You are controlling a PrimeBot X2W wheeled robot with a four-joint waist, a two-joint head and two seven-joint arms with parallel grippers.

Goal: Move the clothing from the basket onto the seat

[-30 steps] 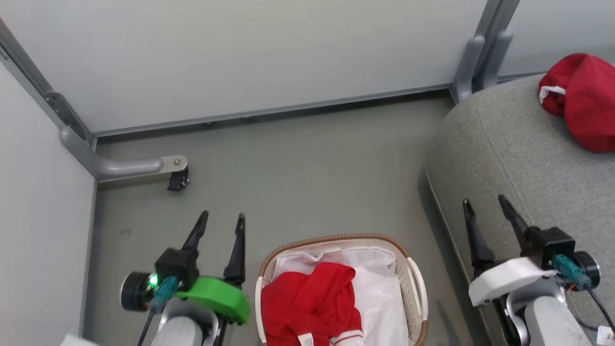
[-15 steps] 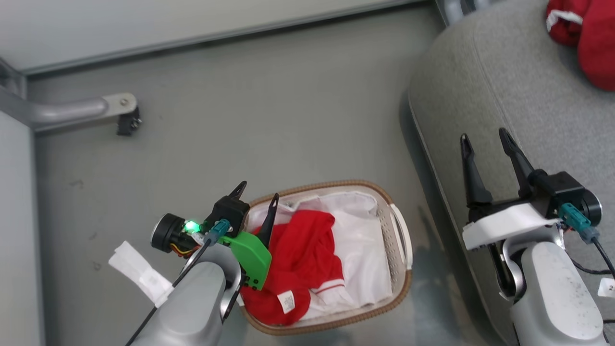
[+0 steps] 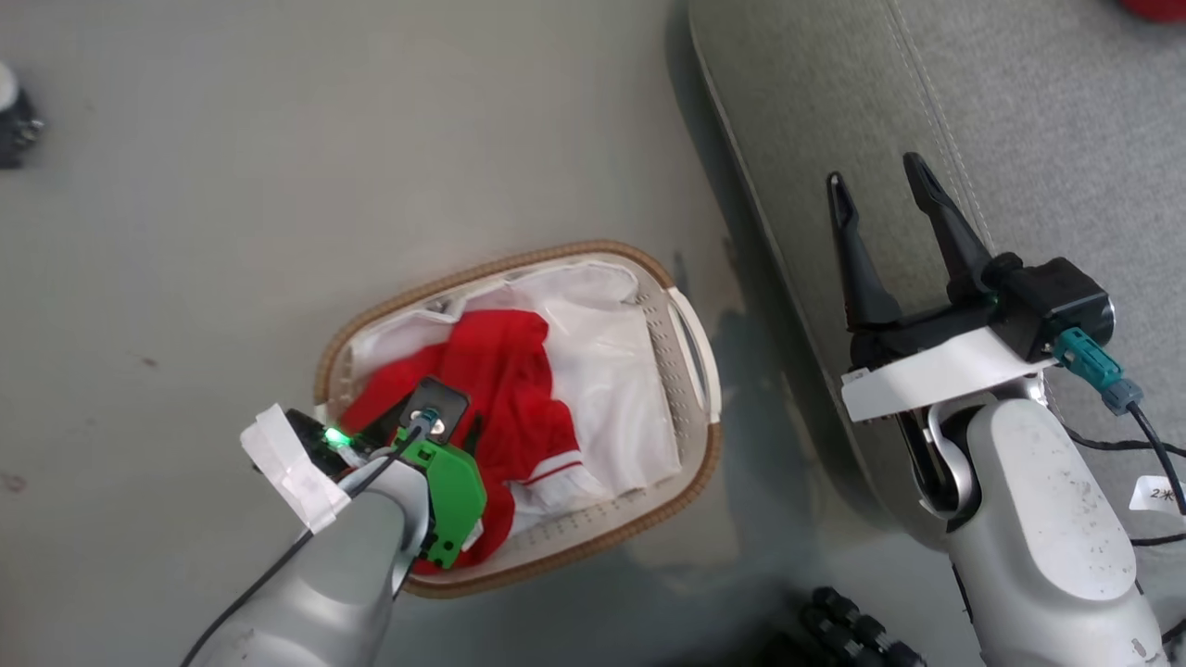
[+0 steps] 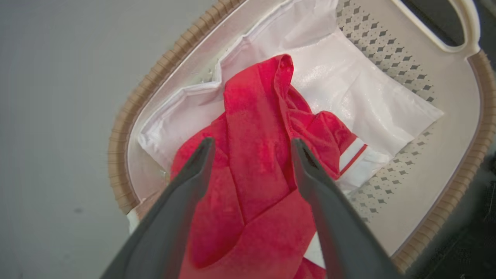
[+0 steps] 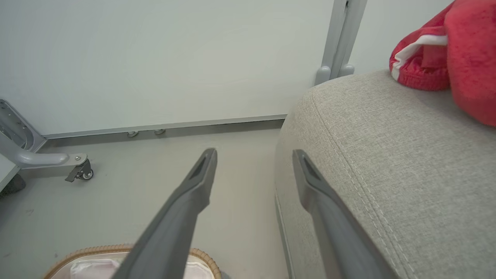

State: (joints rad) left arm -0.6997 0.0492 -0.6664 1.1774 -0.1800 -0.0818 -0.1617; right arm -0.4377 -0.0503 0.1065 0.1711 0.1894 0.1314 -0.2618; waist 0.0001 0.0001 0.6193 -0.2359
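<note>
Right now the left tool hangs over the basket, fingers spread wide and holding nothing. It points down at the red garment bunched on the white liner, toward the basket's left side. A thick fold runs up between the two fingers; whether they touch it I can't tell.

Step in hand, as I read it: grab that garment. To do it well:
- Drop straight down so the fingers straddle the raised fold.
- Go deep enough to pinch several layers, or it likely slips on the lift.
- Keep the tips off the liner. Closing near the white-striped cuff risks catching the liner and dragging it out.
- Stay off the brown rim. The basket looks light and would probably skid on the floor if bumped.
- Lift high before swinging so trailing cloth clears the rim.

The right tool is also spread wide and empty, hovering over the edge of the grey seat, apart from the basket. Another red piece lies on the seat's far end. The seat sits just right of the basket, so the carry is short.
</note>
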